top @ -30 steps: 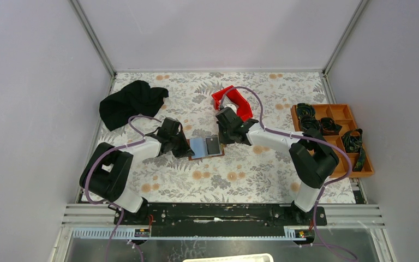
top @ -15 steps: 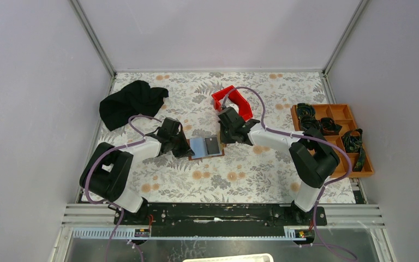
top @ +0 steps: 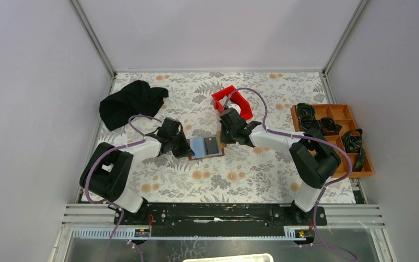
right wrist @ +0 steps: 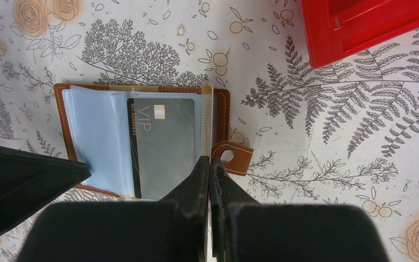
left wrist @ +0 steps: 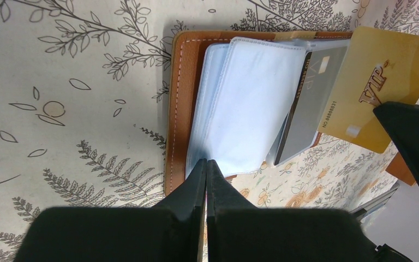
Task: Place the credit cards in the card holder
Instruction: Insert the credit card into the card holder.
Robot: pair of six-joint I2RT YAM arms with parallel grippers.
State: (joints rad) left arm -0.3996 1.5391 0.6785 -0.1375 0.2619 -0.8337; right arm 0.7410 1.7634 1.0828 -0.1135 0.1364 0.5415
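Left jaws are closed at the edge of a wallet's sleeves, though whether they pinch anything cannot be told; right jaws are clamped on a gold card (left wrist: 382, 87). On the floral surface (top: 240, 174) the wallet (right wrist: 223, 103) lies open between both arms, left tips at the edge of its clear sleeves (left wrist: 251, 103). The gold card stands on edge over its clasp side; a grey card (right wrist: 166, 147) sits sleeved.

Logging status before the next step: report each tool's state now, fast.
Left tool: closed, tips at the edge of the card holder's sleeves; whether it pinches anything cannot be told.
Right tool: closed on a gold card.
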